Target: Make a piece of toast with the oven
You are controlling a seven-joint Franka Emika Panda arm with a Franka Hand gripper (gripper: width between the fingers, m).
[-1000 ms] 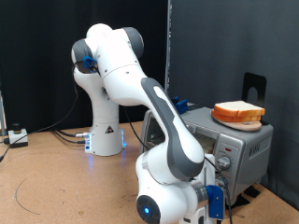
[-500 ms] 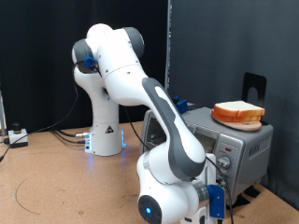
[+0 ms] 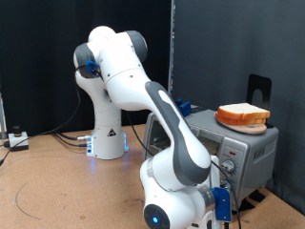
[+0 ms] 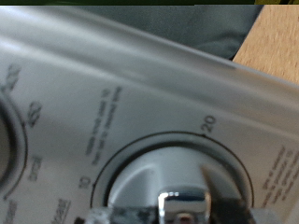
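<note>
The silver oven (image 3: 236, 145) stands at the exterior view's right. Two slices of toast (image 3: 243, 114) with a pale face and tan crust lie stacked on a pale pink plate (image 3: 240, 124) on the oven's top. The arm bends down in front of the oven, and its hand (image 3: 215, 204) is low at the oven's front panel, with the fingertips hidden there. The wrist view is very close to the oven's silver panel (image 4: 112, 84). It shows a round timer knob (image 4: 177, 191) with marks 10 and 20, and the edge of a second dial (image 4: 9, 131). The knob's chrome grip is right at the camera.
The robot's white base (image 3: 108, 134) stands on a brown wooden table (image 3: 57, 186). Cables (image 3: 71, 138) run along the table by the base. A black stand (image 3: 259, 91) rises behind the oven. A black curtain closes the back.
</note>
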